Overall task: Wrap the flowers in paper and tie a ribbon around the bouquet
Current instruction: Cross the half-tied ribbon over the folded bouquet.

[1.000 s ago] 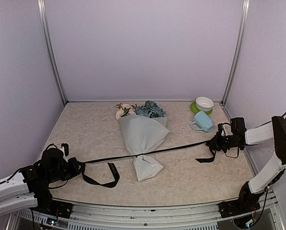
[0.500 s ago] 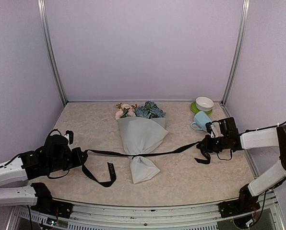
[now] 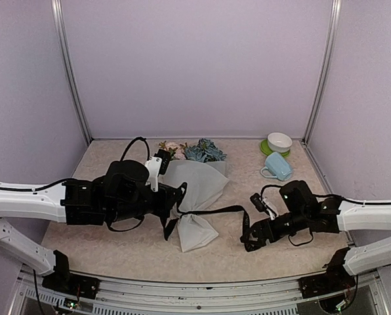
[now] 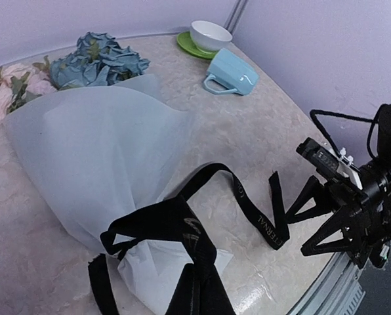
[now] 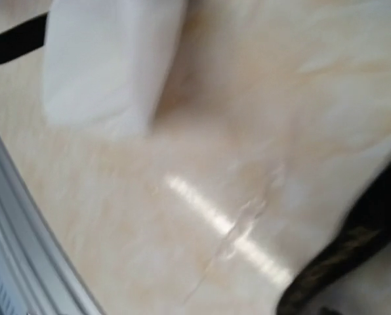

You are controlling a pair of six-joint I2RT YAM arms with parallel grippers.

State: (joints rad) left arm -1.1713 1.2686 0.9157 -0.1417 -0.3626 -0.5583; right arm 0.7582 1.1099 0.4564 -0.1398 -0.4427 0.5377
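Note:
The bouquet (image 3: 194, 187) lies mid-table, a cone of frosted white paper (image 4: 97, 151) with blue and pink flowers (image 4: 100, 59) at its far end. The black ribbon (image 3: 215, 210) is looped round the paper's narrow neck and trails slack to the right. My left gripper (image 3: 174, 205) hovers at that neck, shut on the ribbon (image 4: 202, 282), which rises from the bottom edge of the left wrist view. My right gripper (image 3: 253, 231) sits low, right of the bouquet's tail; its fingers (image 4: 310, 197) stand apart, open, with the ribbon's lettered end (image 4: 274, 230) lying just beside them. The right wrist view is blurred.
A light blue mug (image 3: 277, 166) lies on its side at the back right. Behind it a white bowl (image 3: 279, 140) sits on a green saucer. The table's front metal rail (image 3: 202, 285) runs close below the right gripper. Lilac walls enclose the other sides.
My left arm swung from the far left to the bouquet's neck, carrying the ribbon. The right arm came in left and forward, its jaws opened, and the taut ribbon went slack.

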